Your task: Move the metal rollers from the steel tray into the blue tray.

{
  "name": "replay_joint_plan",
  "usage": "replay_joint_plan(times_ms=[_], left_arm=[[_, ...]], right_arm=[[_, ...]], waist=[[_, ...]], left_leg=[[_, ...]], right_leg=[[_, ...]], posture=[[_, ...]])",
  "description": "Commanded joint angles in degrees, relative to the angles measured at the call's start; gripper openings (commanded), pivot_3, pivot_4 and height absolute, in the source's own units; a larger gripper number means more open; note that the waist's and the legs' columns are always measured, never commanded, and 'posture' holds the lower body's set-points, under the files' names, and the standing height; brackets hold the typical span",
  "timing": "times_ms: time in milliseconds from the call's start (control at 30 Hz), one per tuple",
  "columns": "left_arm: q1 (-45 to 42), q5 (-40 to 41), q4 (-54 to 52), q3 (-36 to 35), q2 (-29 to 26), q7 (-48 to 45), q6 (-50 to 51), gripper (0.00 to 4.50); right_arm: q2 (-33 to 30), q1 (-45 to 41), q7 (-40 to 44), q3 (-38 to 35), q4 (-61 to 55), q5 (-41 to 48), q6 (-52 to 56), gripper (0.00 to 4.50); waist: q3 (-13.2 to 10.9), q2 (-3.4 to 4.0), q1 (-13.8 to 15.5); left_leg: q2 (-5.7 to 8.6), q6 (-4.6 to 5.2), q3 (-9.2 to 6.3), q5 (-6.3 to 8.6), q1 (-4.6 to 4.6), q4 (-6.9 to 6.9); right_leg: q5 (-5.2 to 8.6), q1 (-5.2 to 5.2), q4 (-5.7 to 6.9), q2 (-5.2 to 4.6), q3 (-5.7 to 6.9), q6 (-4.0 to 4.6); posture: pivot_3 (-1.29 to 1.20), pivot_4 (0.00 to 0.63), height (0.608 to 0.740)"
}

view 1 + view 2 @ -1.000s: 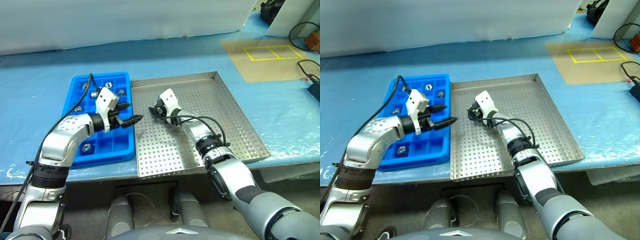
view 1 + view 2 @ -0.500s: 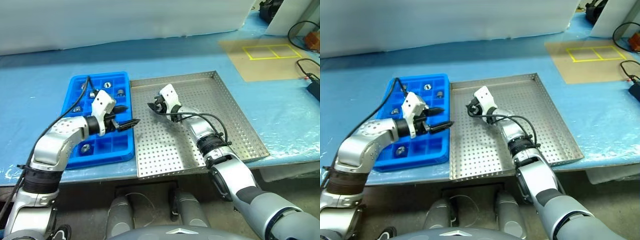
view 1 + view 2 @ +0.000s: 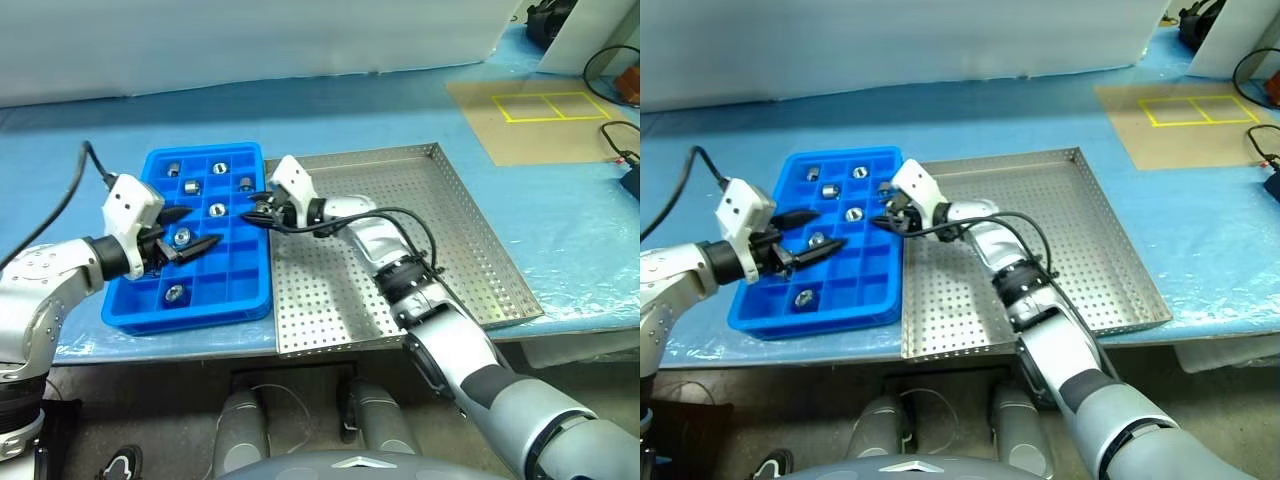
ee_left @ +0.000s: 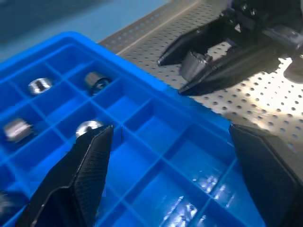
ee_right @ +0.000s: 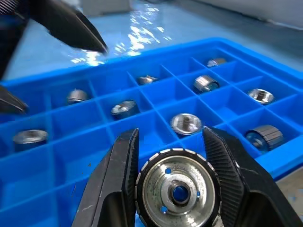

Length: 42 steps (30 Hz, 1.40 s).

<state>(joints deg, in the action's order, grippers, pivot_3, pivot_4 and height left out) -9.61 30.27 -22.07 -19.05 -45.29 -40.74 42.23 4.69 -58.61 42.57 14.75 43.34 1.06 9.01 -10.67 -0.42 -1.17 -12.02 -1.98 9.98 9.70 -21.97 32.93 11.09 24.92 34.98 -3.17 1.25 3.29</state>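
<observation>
The left tool (image 3: 188, 229) is hovering over the left part of the blue tray (image 3: 232, 304), its 2 fingers spread apart and gripping nothing. The blue tray is sitting on the tabletop (image 3: 60, 170), touching the steel tray (image 3: 450, 230), and several metal rollers (image 3: 216, 210) are lying in its compartments, 1 to a cell. The right tool (image 3: 257, 209) is reaching over the blue tray's right edge, clamped on a metal roller (image 5: 177, 193). No readable writing is showing anywhere.
</observation>
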Motion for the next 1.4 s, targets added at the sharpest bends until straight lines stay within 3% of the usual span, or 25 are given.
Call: replay_joint_plan(times_ms=[33, 367, 533, 700, 833, 1000, 1133, 1267, 1400], left_arm=[[2.33, 0.05, -3.39, -3.17, 1.44, 3.18, -0.74, 4.13], [8.47, 2.02, -4.93, -8.26, 2.12, 5.11, -0.21, 4.13], [9.27, 2.77, -5.82, -8.47, 2.48, 5.55, 0.47, 4.13], [10.75, 3.23, -6.41, -7.93, 2.73, 5.98, 0.66, 4.13], [10.51, 3.50, -6.48, -7.46, 2.71, 6.14, 0.78, 4.13], [10.33, 3.62, -6.38, -6.69, 2.91, 6.46, 0.66, 4.13], [10.46, 3.97, -6.49, -6.29, 2.96, 6.40, 0.72, 4.13], [10.41, 3.83, -6.13, -5.87, 2.64, 6.26, 0.58, 4.13], [10.50, 3.90, -6.61, -5.58, 2.63, 6.24, 0.79, 4.13]], right_arm=[[3.62, -4.51, -4.69, -1.83, 4.76, -0.15, -3.81, 1.68], [12.42, -8.24, -7.76, -1.52, 10.51, 0.00, -0.74, 1.68], [13.49, -10.20, -9.39, -3.74, 13.43, 2.44, 1.00, 1.68], [14.54, -8.52, 2.79, -2.31, 8.39, 7.79, 12.19, 1.68], [12.80, -7.18, 7.89, 1.12, 4.55, 7.48, 13.62, 1.68], [11.27, -5.36, 6.36, 3.91, 3.54, 5.31, 9.59, 1.68], [11.39, -5.92, 7.75, 2.27, 2.00, 8.69, 12.65, 1.68], [11.46, -3.91, 9.75, 7.15, -0.19, 6.50, 11.16, 1.68], [12.99, -3.01, 8.73, 7.48, 0.15, 7.31, 10.94, 1.68]], waist=[[0.00, 0.00, 0.31], [0.00, -0.09, 2.20], [0.00, -0.09, 2.29], [0.00, -0.09, 2.34], [0.00, -0.09, 2.49], [0.00, -0.10, 2.63], [0.00, -0.10, 2.71], [0.00, -0.11, 2.62], [0.00, -0.11, 2.71]], left_leg=[[0.00, -0.01, 0.00, 0.00, -0.01, -0.02], [-0.04, -0.04, 0.00, -0.02, -0.09, -0.17], [-0.06, -0.14, -0.01, -0.07, -0.01, -0.17], [-0.08, -0.14, -0.02, -0.08, -0.03, -0.18], [-0.26, -0.16, -0.02, -0.09, -0.08, -0.18], [-0.31, -0.22, -0.02, -0.12, -0.02, -0.17], [-0.30, -0.25, -0.02, -0.14, 0.00, -0.16], [-0.30, -0.26, -0.02, -0.14, -0.01, -0.17], [-0.29, -0.27, -0.02, -0.15, 0.00, -0.20]], right_leg=[[0.02, 0.03, 0.00, 0.00, 0.00, 0.03], [0.06, 0.09, -0.05, 0.00, 0.09, 0.10], [0.06, 0.09, 0.10, 0.00, 0.08, 0.10], [0.08, 0.12, 0.11, 0.01, 0.08, 0.12], [0.10, 0.17, 0.12, 0.11, 0.11, 0.16], [0.14, 0.17, 0.25, 0.11, 0.13, 0.23], [0.14, 0.16, 0.28, 0.10, 0.12, 0.23], [0.15, 0.20, 0.29, 0.13, 0.13, 0.25], [0.18, 0.19, 0.29, 0.14, 0.13, 0.30]], posture=[[-0.07, 0.150, 0.740], [-0.02, 0.150, 0.740], [-0.01, 0.150, 0.740], [-0.01, 0.150, 0.740], [-0.01, 0.150, 0.740], [-0.01, 0.150, 0.740], [-0.02, 0.150, 0.740], [-0.01, 0.150, 0.740], [0.00, 0.150, 0.740]])
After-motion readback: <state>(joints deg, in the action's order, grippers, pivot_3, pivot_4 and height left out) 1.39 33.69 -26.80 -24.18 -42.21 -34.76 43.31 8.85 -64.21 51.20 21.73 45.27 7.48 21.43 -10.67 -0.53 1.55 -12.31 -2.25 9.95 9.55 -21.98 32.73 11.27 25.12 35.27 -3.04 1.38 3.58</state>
